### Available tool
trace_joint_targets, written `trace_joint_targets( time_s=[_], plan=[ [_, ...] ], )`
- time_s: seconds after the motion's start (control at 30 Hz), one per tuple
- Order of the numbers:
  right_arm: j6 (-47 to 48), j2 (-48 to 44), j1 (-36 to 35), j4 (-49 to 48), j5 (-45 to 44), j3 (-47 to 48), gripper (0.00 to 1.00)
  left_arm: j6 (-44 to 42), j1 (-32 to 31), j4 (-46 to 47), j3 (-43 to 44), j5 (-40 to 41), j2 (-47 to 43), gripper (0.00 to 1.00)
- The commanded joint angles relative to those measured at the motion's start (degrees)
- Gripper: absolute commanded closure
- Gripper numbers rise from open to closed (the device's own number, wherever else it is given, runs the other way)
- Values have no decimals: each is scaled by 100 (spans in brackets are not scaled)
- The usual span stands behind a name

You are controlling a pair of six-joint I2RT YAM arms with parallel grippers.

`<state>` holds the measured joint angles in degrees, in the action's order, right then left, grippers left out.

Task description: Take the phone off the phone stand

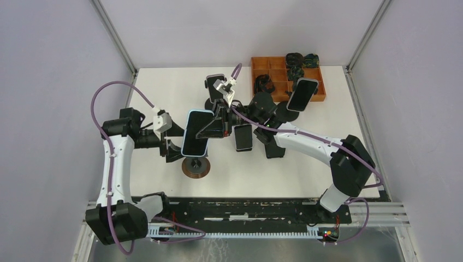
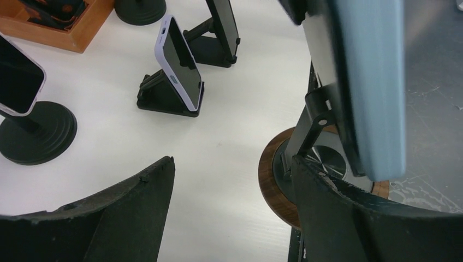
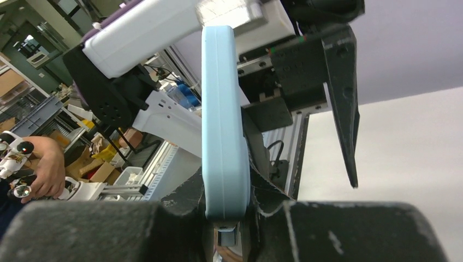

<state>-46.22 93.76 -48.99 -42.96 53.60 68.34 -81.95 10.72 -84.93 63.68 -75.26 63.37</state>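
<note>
The phone [image 1: 196, 132] has a light blue case and a dark screen. It stands tilted over the phone stand, whose round wooden base [image 1: 196, 167] lies near the table's front. My right gripper [image 1: 214, 129] is shut on the phone's edge; the right wrist view shows the blue case [image 3: 224, 120] pinched between the fingers [image 3: 183, 204], with the stand's clip just below it. My left gripper [image 1: 172, 148] is open beside the stand. In the left wrist view its right finger [image 2: 327, 207] lies against the stand's stem above the wooden base [image 2: 271, 183], under the phone [image 2: 371, 82].
Other phones stand on black stands: a white-cased one on a wedge stand [image 2: 180, 65], one behind it [image 2: 224, 27], one on a round base [image 2: 19, 76]. A brown compartment tray [image 1: 316, 82] with dark items sits at the back right. The metal rail [image 1: 245, 210] runs along the front.
</note>
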Motion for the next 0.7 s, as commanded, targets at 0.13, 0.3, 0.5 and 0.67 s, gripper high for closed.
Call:
trace_joint_targets(
  time_s=[0.13,0.3,0.5,0.67],
  plan=[
    [-572,89,-197,-1434,-219,583,100,314,-131,90,-41,-399,16,22],
    [-343,-10,-200,-1172,-184,491,100,409,-179,95,-149,-361,-100,17],
    [-375,76,-199,-1169,-248,604,100,407,-469,95,-411,-554,-219,17],
    [-467,103,-199,-1303,-350,568,100,544,-717,90,-418,-706,-97,23]
  ],
)
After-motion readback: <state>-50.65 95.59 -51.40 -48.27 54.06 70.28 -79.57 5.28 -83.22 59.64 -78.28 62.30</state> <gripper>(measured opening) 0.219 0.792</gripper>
